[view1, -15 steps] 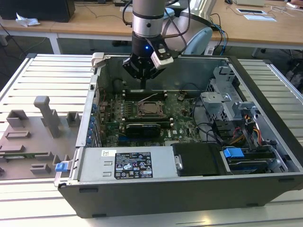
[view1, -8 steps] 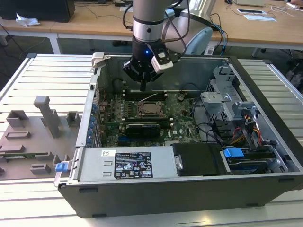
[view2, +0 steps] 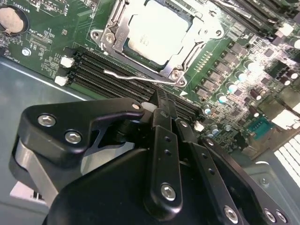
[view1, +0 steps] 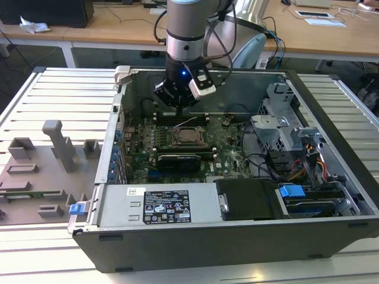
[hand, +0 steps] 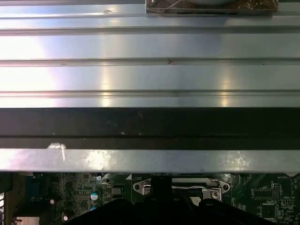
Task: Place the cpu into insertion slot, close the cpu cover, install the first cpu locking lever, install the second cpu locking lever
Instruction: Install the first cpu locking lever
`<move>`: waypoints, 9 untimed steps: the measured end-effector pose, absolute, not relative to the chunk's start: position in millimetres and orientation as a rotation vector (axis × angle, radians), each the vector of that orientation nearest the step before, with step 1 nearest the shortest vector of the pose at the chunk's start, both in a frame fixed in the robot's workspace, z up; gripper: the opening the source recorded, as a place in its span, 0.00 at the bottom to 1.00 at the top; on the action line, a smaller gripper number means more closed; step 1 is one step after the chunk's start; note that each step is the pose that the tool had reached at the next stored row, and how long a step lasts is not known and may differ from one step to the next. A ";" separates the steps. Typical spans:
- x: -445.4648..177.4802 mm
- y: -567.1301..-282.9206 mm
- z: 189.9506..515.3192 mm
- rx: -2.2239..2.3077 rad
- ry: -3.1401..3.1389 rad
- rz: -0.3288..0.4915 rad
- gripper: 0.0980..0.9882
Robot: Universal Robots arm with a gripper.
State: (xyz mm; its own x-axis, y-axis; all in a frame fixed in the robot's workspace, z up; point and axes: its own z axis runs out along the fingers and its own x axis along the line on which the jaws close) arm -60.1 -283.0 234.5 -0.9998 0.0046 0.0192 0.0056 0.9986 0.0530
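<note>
Top of the cpu (view2: 157, 35): pale beige-silver metal, smooth, satin with soft glare; the cpu cover (view2: 112, 28) framing it is bare silver-grey stamped metal, brighter at the edges, and the thin lever wire (view2: 136, 76) looks like polished steel. Motherboard (view2: 42, 51): glossy green lacquered board carrying matt black plastic memory slots (view2: 98, 65); pincer (view2: 163, 101) matt black, faintly grainy, with shiny silver screw heads. Table (view1: 53, 89): ribbed bare metal slats, brushed and reflective; computer case (view1: 237, 242) matt dark grey outside, dull grey sheet metal inside; fixture plate (view1: 35, 177) matt grey plastic.
</note>
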 end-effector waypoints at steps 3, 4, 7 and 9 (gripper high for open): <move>-56.0 -283.0 229.1 -0.008 -3.121 -0.083 0.01; -53.7 -282.9 226.6 -0.008 -3.121 -0.083 0.01; -48.9 -282.0 222.2 -0.008 -3.119 -0.083 0.01; -45.8 -280.4 219.9 -0.008 -3.119 -0.083 0.01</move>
